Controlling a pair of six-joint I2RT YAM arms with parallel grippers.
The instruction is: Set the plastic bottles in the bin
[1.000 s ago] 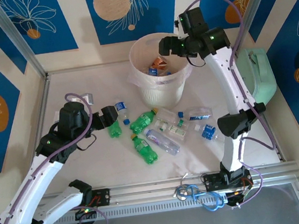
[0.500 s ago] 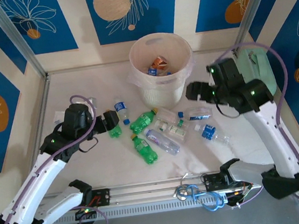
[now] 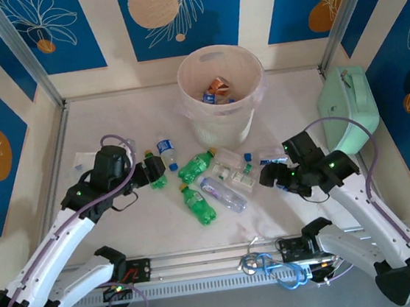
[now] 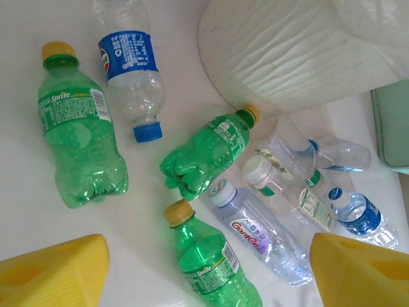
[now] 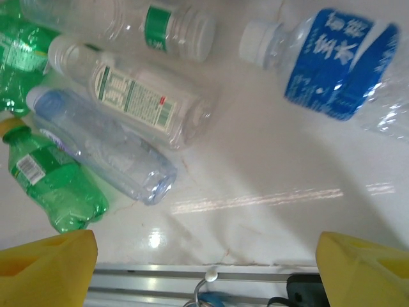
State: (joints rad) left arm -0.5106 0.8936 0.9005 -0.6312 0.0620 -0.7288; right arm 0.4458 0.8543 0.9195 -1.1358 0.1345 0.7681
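Bin (image 3: pixel 224 125) comes first by size: it stands at the far edge of the table (image 3: pixel 162 232), and a few bottles (image 3: pixel 216 87) already lie inside.

Left gripper (image 3: pixel 150 172) hovers well above the left end of the loose cluster in mid-table. Its yellow fingers (image 4: pixel 54 268) are spread wide with nothing between them. Right gripper (image 3: pixel 270 175) sits at the cluster's right end, likewise spread and empty.

About ten bottles remain on the table, all lying on their sides just in front of the bin, several of them touching. Nearest the left gripper are a green bottle (image 4: pixel 80 150) lying on its own, a blue-labelled one (image 4: pixel 131 70) and two more green ones (image 4: pixel 208 153) (image 4: pixel 214 265). Before the right gripper lie a blue-labelled bottle (image 5: pixel 339 64) and a clear white-labelled one (image 5: pixel 134 96).

They look empty, so probably very light. Their thin, smooth walls should dent under pressure, and each would likely roll or skid if nudged. Best hold is likely across the mid-body at the label, with the fingers square to the bottle's length. The caps (image 4: pixel 147 132) look too small a target.
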